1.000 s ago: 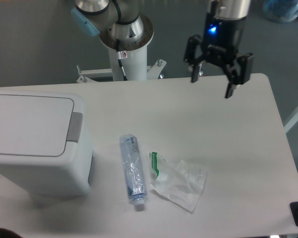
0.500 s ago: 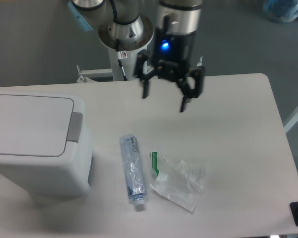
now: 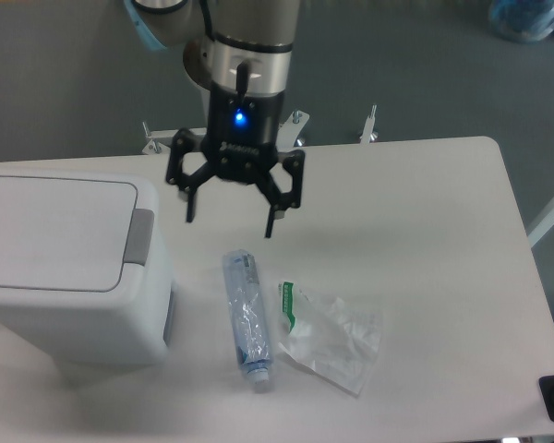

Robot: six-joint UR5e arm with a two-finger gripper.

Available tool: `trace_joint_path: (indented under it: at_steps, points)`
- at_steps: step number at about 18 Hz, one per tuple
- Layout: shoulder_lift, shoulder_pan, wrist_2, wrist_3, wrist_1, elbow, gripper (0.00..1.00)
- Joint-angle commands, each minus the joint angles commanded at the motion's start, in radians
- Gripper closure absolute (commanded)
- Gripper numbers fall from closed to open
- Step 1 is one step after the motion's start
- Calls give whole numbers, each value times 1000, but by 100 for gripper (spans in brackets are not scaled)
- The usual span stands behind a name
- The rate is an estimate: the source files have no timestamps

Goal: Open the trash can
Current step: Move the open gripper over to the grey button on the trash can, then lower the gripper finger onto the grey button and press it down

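Observation:
The trash can point(image 3: 69, 268) is a large white boxy bin at the table's left side. Its flat white lid point(image 3: 55, 233) lies shut, and a grey push-button tab point(image 3: 139, 237) sits on the lid's right edge. My gripper point(image 3: 231, 221) hangs open above the table, to the right of the tab and a little farther back, with nothing between its black fingers. It does not touch the bin.
A clear plastic bottle point(image 3: 246, 318) lies on the table just below the gripper. A crumpled clear plastic bag point(image 3: 333, 339) with a green strip lies to its right. The robot base point(image 3: 233, 65) stands behind the table's far edge.
The gripper has swept from the table's far right to the left and toward the front, closing in on the trash can's tab side. It stays open. Nothing else has moved.

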Motion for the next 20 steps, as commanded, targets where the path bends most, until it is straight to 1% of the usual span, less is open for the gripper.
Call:
trace_joint_path:
  at_steps: [2, 7, 20]
  points:
    - [0, -6, 0, 0, 9, -9, 0]
    - [0, -17, 0, 5, 54, -60, 0]
    - [0, -43, 3, -2, 60, -91, 0]
